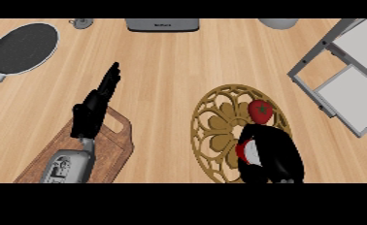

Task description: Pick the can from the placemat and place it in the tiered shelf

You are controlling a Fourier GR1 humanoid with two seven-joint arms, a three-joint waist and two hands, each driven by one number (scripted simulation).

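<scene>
Closing in on the grab, and the head view has it all. The right hand (pixel 271 153) is down over the gold openwork placemat (pixel 215 122), fingers curled round the red can (pixel 259 111), whose top end pokes out beyond the hand with a white patch of it showing near the palm. The can is over the placemat's right half; whether it has left the mat, I cannot tell. That reads as the pick step, grasp made or nearly so. Over at the left, the left hand (pixel 97 105) rests with straight fingers pointing up the view, holding nothing, above a wooden cutting board (pixel 114 144). The tiered shelf (pixel 337 73), grey frame with pale trays, waits at the right edge, well apart from the placemat. Next move, by my reckoning: lift the can clear, carry it up and right, and set it onto one tier without clipping the frame.
</scene>
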